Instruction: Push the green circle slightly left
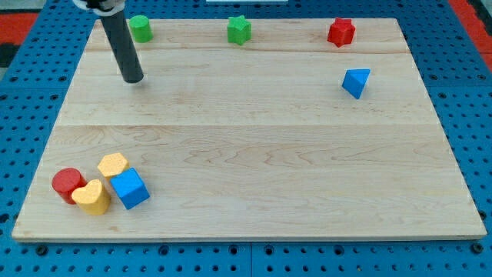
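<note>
Near table [254, 146] top-left: my tip [134, 78] below green circle [140, 28], apart, not yet right of it for leftward push. No jaws on rod.

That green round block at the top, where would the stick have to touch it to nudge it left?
On its right-hand side wall, coming from the view's right. The green circle is a short upright cylinder, so a centred push should slide it straight. My tip now sits below it, slightly left.
</note>
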{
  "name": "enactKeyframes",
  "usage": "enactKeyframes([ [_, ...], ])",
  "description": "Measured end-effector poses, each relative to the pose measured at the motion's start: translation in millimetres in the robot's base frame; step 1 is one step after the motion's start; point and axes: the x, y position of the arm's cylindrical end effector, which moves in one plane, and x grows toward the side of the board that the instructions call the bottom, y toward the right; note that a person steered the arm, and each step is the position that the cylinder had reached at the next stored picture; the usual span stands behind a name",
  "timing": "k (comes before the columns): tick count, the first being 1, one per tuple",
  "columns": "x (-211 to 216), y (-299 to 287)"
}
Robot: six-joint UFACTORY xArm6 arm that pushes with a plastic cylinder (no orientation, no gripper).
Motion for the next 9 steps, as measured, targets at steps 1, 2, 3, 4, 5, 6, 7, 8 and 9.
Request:
enactKeyframes([
  [1, -14.6, 7.1],
  [2, -27.5, 14.7],
  [3, -53.0, 18.2],
  [4, -85.1, 23.8],
  [5, -115.8, 29.8],
  [6, -137.1, 31.5],
  [7, -140.3, 23.4],
  [8, -140.4, 9.1],
  [9, -141.3, 0.2],
])
